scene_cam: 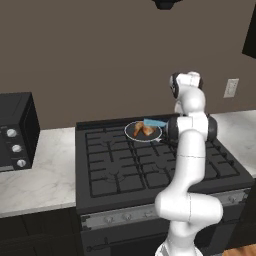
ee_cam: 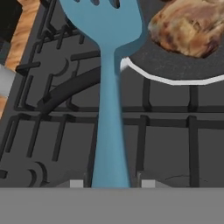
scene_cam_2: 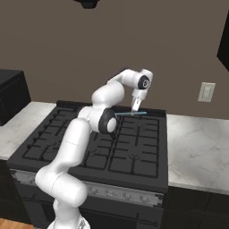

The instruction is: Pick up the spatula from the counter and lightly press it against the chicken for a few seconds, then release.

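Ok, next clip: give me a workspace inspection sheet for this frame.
Surface: black stove set in a marble counter.
Job's things: blue spatula held above the grates, head beside the chicken in the pan; contact cannot be told.
Clutter: nothing seen.
Grippers: gripper shut on the spatula handle.
Cables: nothing seen.
Surroundings: black countertop oven to the left, wall outlet, brown wall.

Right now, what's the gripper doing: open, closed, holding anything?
Gripper: closed, holding the blue spatula by its handle.
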